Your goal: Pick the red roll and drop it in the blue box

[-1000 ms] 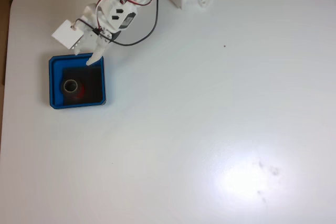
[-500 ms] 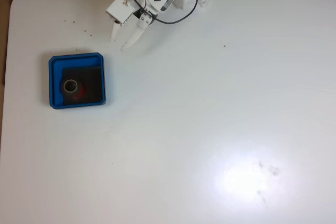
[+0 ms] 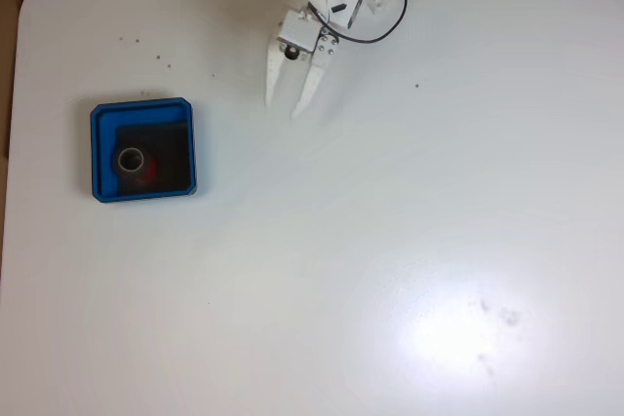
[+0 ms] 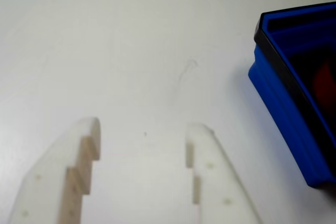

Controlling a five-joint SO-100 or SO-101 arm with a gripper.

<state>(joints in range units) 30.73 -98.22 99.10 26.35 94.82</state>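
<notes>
Bench: white, glossy bench [image 3: 390, 241] with a rounded corner at upper left in the fixed view; a glare patch at lower right, a few dark specks.
Box: square shallow blue box [image 3: 143, 149] with bright blue walls and black floor, near the left edge of the fixed view; its corner shows at right in the wrist view [image 4: 278, 93].
Roll: small red roll [image 3: 133, 162], grey-brown on top with a pale core and red at its side, lies inside the box on the left part of the floor. In the wrist view, a red blur [image 4: 323, 82] inside the wall is probably the same roll.
Change: a second ago the claw hung over the box's upper rim; since then it has swung away toward the arm's base.
Claw: white two-finger claw [image 3: 283, 104], fingers spread, nothing between them [image 4: 143, 132]; only bare bench beneath.
Relation: roll well apart from the claw, lower left of it in the fixed view.
Task reading: drop looks done; arm seems to be retreating.
</notes>
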